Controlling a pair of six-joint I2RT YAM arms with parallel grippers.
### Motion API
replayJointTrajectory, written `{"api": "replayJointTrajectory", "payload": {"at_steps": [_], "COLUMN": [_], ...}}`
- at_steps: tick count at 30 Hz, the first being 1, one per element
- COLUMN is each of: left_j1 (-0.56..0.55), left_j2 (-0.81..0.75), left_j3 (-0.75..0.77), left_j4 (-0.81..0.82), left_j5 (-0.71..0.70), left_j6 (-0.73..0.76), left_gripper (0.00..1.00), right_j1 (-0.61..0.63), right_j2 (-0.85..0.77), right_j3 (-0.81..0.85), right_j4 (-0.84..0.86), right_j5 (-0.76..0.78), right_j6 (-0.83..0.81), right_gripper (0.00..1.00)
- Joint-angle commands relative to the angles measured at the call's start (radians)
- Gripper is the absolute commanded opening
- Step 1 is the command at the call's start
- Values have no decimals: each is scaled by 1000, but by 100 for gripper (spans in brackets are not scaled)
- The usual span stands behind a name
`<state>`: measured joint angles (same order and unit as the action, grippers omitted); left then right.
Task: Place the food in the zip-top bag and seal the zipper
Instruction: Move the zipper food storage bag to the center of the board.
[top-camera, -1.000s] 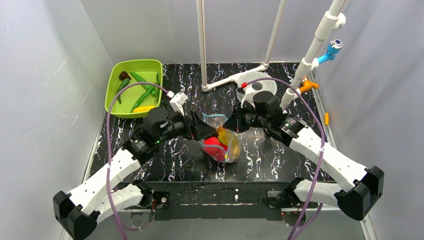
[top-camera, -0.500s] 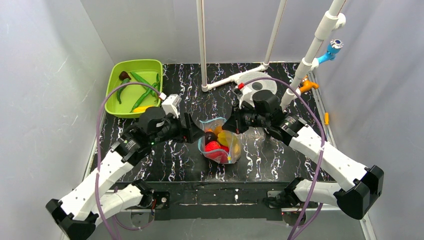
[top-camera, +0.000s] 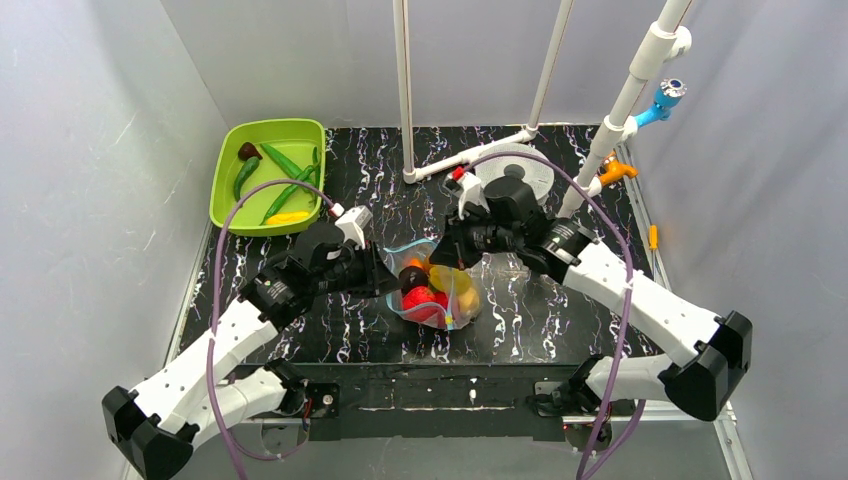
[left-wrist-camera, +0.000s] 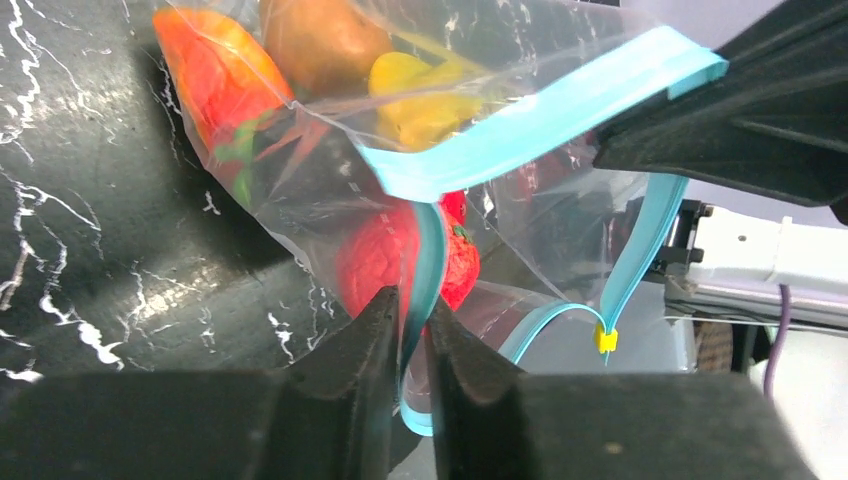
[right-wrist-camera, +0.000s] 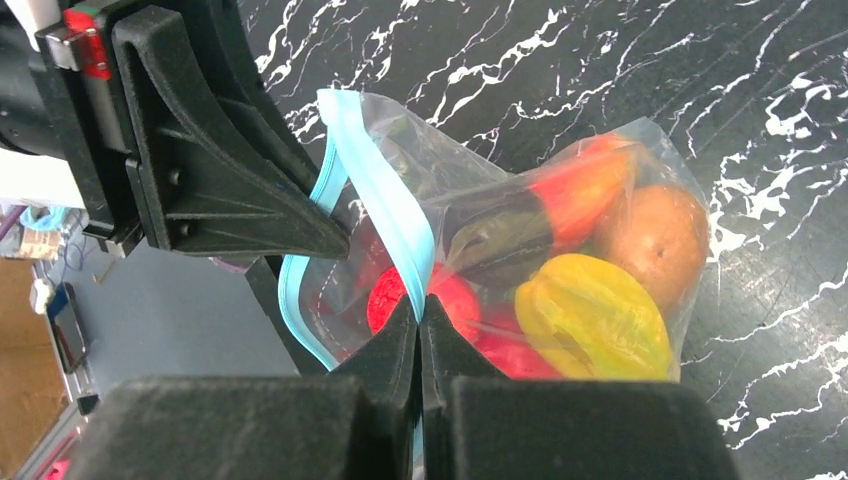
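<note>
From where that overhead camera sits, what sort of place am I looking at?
Probably a robot lab test booth: plain grey walls box in a black white-veined tabletop, a white-and-black left arm and right arm are bolted at its near edge, and white plastic pipes stand at the back.

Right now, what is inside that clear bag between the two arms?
The zip-top bag holds a yellow piece, a brown round one, an orange-red one, a dark one and something red. The jaws pinching the zipper and the creased plastic hide the rest.
</note>
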<state>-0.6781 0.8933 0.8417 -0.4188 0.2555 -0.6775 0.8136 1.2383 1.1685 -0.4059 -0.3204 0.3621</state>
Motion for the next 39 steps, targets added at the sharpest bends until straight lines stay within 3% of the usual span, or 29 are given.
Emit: {"api": "replayJointTrajectory", "payload": {"at_steps": [1,3,12,21,24,27,34,36,39], "left_j1": [-3,-3,-2,-3,-2,-3,-2,-2,-3], "left_j2": [-46,-66,-268,-358,-364,-359,-366,-377,-392], "left_j3": [42,71,38,32,32,34,43,41,36], "left_j4": [-86,-148,-222,-259,-259,-259,-282,-292,-303], "left_j5": [-52,-122,-333,-454,-462,-465,-463,-464,-466], "left_j6": [32,23,-109,-207,-222,-230,-231,-236,-241], "left_gripper": [1,0,0,0,0,0,0,0,0], "right_j1": [59,92,256,330,345,356,354,354,354], "right_j2": [54,75,133,56,-8,-70,-173,-199,-227], "right_j3": [121,151,222,126,51,-27,-247,-335,-451], "right_j4": [-11,-24,-97,-35,25,108,340,462,630], "right_j5": [43,73,217,185,149,148,305,289,279], "right_j6": [-60,-82,-205,-240,-254,-267,-256,-255,-238], "right_gripper": [1,1,30,85,98,98,97,90,69]}}
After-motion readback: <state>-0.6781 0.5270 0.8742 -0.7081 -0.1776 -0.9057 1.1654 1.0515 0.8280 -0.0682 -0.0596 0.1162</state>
